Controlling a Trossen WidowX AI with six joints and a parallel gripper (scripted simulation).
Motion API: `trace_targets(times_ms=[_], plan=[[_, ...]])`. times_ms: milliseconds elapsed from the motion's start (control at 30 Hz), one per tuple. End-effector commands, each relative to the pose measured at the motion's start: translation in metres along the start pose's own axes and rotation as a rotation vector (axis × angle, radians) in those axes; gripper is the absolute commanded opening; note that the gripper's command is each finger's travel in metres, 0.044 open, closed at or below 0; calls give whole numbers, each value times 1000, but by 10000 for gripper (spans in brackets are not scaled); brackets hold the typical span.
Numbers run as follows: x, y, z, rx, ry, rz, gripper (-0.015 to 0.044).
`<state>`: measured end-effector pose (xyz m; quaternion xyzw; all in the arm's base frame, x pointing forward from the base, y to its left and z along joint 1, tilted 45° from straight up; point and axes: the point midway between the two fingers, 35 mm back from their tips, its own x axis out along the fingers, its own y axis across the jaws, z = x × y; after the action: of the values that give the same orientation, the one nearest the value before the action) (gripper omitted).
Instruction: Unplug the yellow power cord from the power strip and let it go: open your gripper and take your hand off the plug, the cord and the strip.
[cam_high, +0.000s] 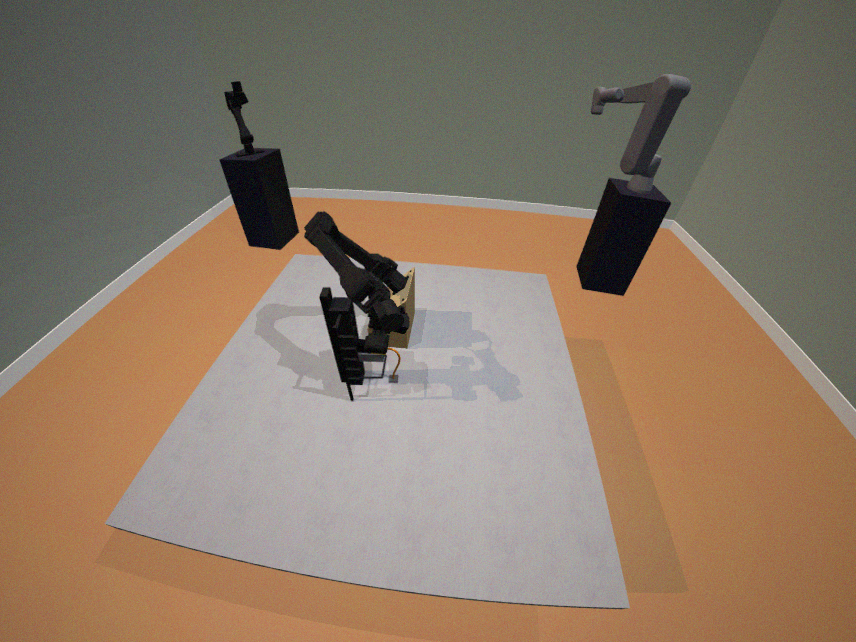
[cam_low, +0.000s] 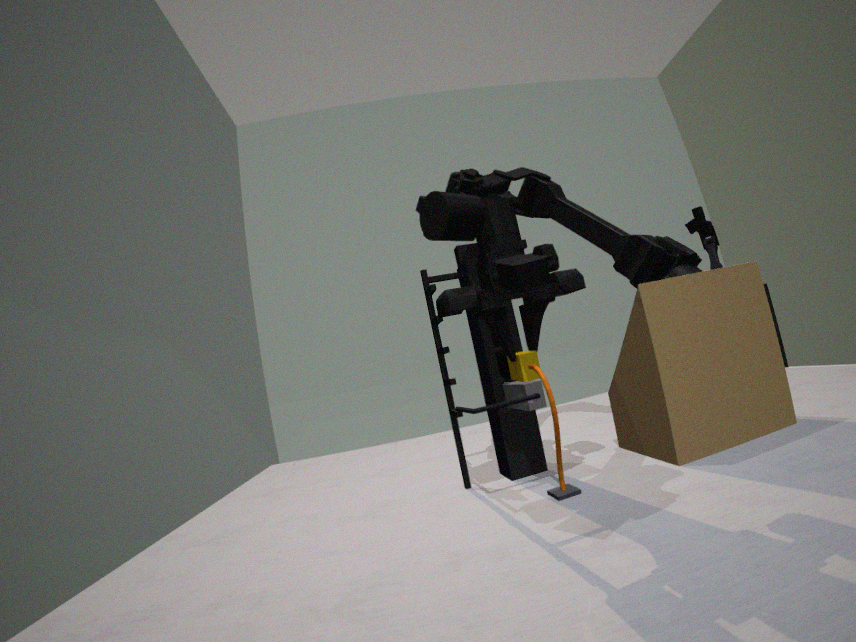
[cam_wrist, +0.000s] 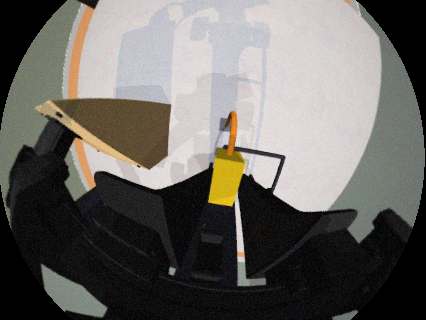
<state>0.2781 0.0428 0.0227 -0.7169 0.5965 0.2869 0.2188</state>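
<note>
Against the upright power strip (cam_low: 508, 414), the gripper (cam_low: 526, 348) is clamping the yellow plug (cam_low: 522, 366). Pulling crookedly risks jamming it or tipping the strip.

No readable txt, labels, nos. or signs in any view.

The plug (cam_low: 523, 364) sits atop the socket block (cam_low: 519, 395) on the power strip (cam_low: 508, 421), left of the wedge (cam_low: 701, 362)

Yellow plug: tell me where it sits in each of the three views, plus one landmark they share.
Top: small yellow plug near the middle, beside the black strip.
Exterior: centre, at the fingers' tips, above a grey block.
Wrist: centre, between the fingers.
Shared landmark: the tan wedge, right of the plug in top and exterior, upper left in wrist.
</note>
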Motion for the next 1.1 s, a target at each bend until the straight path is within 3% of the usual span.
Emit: trace_targets(times_ms=[0,133,567,700,833,1067], plan=[[-7,0,31,-31,-62,-3,0],[-9,1,38,-31,-63,-3,0],[-5,1,25,-32,-56,-1,341],[-12,0,48,-32,-60,-2,440],[-21,3,82,-32,-60,-2,440],[-21,3,84,-32,-60,-2,440]])
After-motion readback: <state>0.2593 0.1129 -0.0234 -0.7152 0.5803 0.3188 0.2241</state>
